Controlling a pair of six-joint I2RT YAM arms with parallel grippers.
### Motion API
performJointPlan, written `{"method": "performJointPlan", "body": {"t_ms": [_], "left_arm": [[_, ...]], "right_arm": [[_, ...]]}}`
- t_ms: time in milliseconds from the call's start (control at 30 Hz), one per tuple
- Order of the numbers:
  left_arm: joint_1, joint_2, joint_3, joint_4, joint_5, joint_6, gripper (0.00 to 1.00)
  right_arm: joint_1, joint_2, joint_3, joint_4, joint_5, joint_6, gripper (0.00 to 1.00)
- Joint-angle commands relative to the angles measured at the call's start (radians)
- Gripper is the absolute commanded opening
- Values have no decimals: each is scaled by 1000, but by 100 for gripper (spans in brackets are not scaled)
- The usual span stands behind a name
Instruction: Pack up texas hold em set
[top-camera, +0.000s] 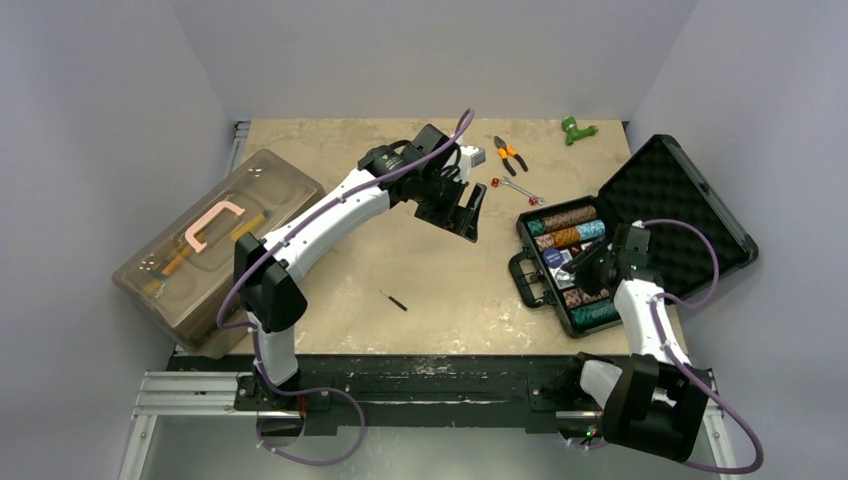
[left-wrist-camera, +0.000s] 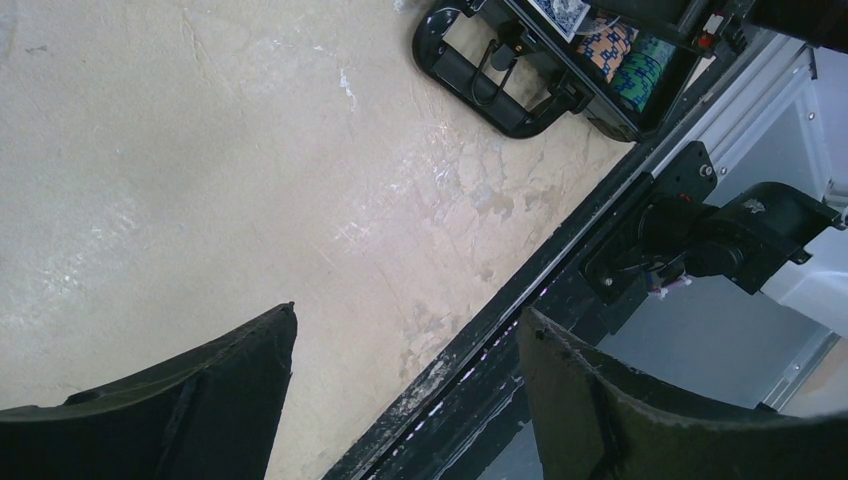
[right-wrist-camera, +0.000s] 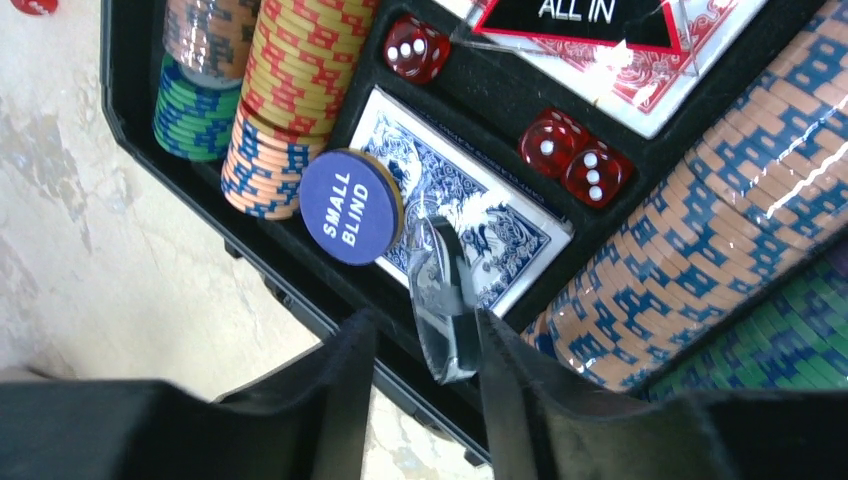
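A brown toolbox (top-camera: 215, 245) lies far left on the tan surface (top-camera: 440, 270); pliers (top-camera: 510, 153) and a small screwdriver (top-camera: 394, 300) lie apart from it. The left pincer (left-wrist-camera: 405, 400) hangs wide open over bare surface. At right, the open black case (top-camera: 670, 200), foam-lined, holds striped chips (right-wrist-camera: 300, 60), a blue card deck (right-wrist-camera: 470, 215) and red dice (right-wrist-camera: 416, 48). The right pincer (right-wrist-camera: 425, 340) releases a clear disc (right-wrist-camera: 445, 300) over the deck.
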Motion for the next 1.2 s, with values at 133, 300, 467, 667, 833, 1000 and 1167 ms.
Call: {"method": "performJointPlan", "body": {"t_ms": [133,300,467,667,833,1000,1167], "left_arm": [[6,3,5,28,23,-8,78],[6,9,5,27,24,-7,78],[6,-3,0,28,16,-12,78],[6,-43,-35,52,-106,9,78],[11,-43,-12,16,-236,57,78],[59,-39,-6,18,-195,47,78],[145,-25,-12,46,-18,-22,78]], "right_arm": [[-6,-85,78,-217,-32,-40,59],[-6,-167,175,-316,-50,-79,69],[86,-120,272,-244,57,-158,68],[391,109,432,-110,256,-180,68],[452,344,563,20,238,-304,97],[466,631,776,51,224,-305,82],[485,844,953,54,294,-240,68]]}}
